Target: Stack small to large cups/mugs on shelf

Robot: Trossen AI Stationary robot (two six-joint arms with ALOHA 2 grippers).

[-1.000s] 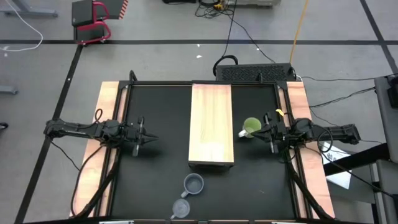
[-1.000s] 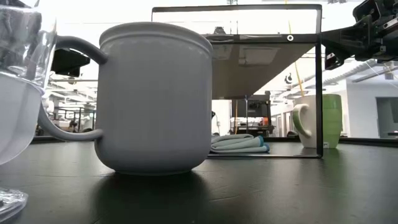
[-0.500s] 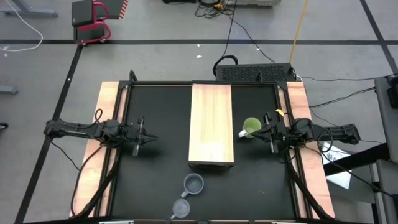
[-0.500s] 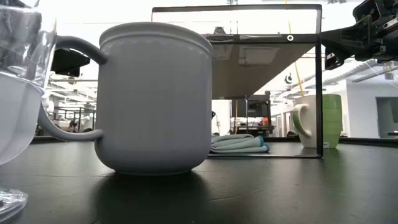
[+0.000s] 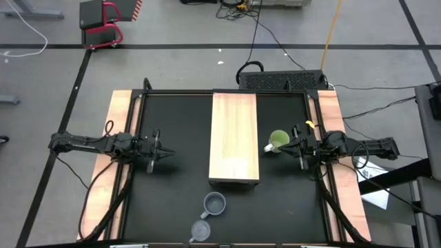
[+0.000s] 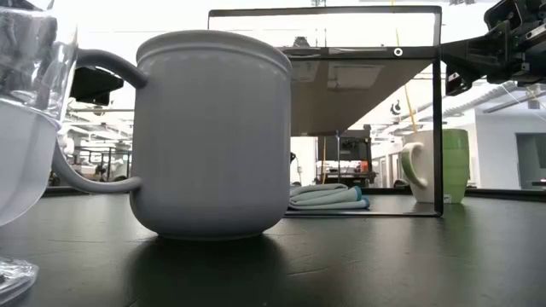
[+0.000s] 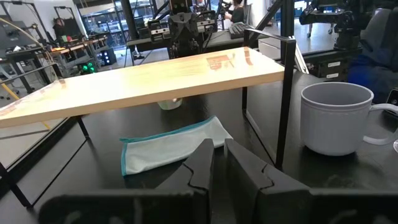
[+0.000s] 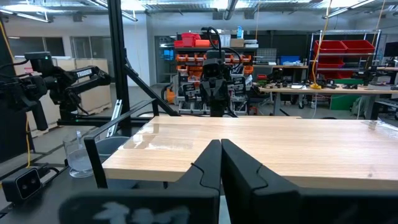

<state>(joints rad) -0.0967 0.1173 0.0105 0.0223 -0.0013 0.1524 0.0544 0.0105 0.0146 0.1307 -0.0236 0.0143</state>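
The shelf [image 5: 234, 138], a long pale wooden board on thin black legs, stands in the middle of the black table. The lime-green mug [image 5: 278, 141] stands upright on the table just right of it, pale handle toward the shelf. The blue-grey mug [image 5: 215, 204] and the clear glass cup [image 5: 200, 231] stand upright near the front edge. My left gripper [image 5: 165, 154] hovers level at the left, its fingers [image 7: 205, 162] apart by a narrow slit, nothing between them. My right gripper [image 5: 293, 146] hovers level beside the green mug, fingers [image 8: 211, 162] shut, touching nothing.
A white and teal cloth [image 7: 168, 149] lies on the table under the shelf. A black box [image 5: 282, 80] sits at the far edge. Light wooden strips [image 5: 120, 124] edge the table left and right. Bare black tabletop lies between my left gripper and the shelf.
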